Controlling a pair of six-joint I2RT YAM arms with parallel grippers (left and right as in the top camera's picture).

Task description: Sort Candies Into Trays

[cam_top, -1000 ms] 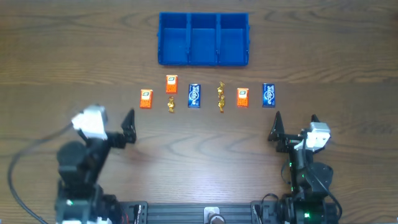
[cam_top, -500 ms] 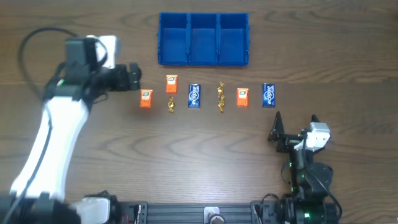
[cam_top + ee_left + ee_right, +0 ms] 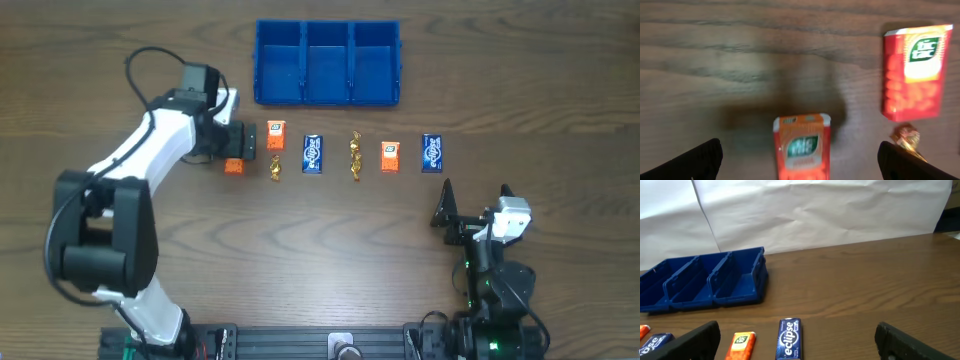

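While left tool (image 3: 800,159) gapes, orange box (image 3: 801,145) lies between its fingers (image 3: 702,160).

Matt wood-grain table (image 3: 320,250), glossy blue plastic tray (image 3: 327,97), shiny foil-wrapped candies (image 3: 355,146)

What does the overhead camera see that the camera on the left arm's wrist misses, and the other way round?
Top view: the blue tray, the middle blue pack, the end blue pack, the far orange box, and the right gripper, open.
Left wrist view: the upper part of the nearest orange box, between the left gripper's open fingers; from above that gripper partly covers it.
Both: the second orange box, a gold candy beside it, the wooden table.
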